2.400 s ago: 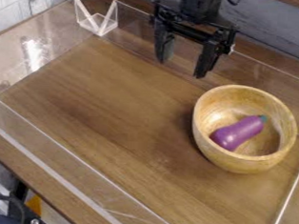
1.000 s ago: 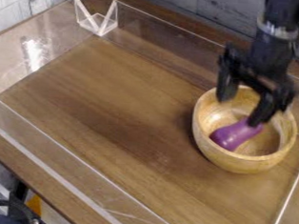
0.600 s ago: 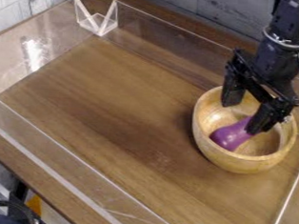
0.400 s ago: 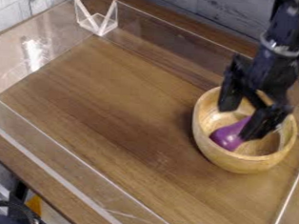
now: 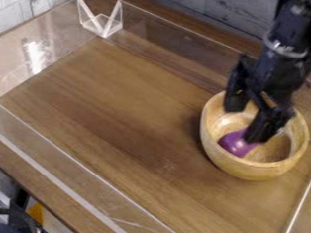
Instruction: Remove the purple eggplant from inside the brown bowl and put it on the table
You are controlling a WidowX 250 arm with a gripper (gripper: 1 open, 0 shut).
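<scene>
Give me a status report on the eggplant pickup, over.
Gripper open, pointing down into the brown bowl. Purple eggplant lies in the bowl, partly hidden by the fingers, not gripped yet. Table beside the bowl shows nothing in the way.

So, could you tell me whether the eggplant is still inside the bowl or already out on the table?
Inside. The purple eggplant lies in the brown bowl's hollow, partly hidden by the open gripper lowered over it.
</scene>
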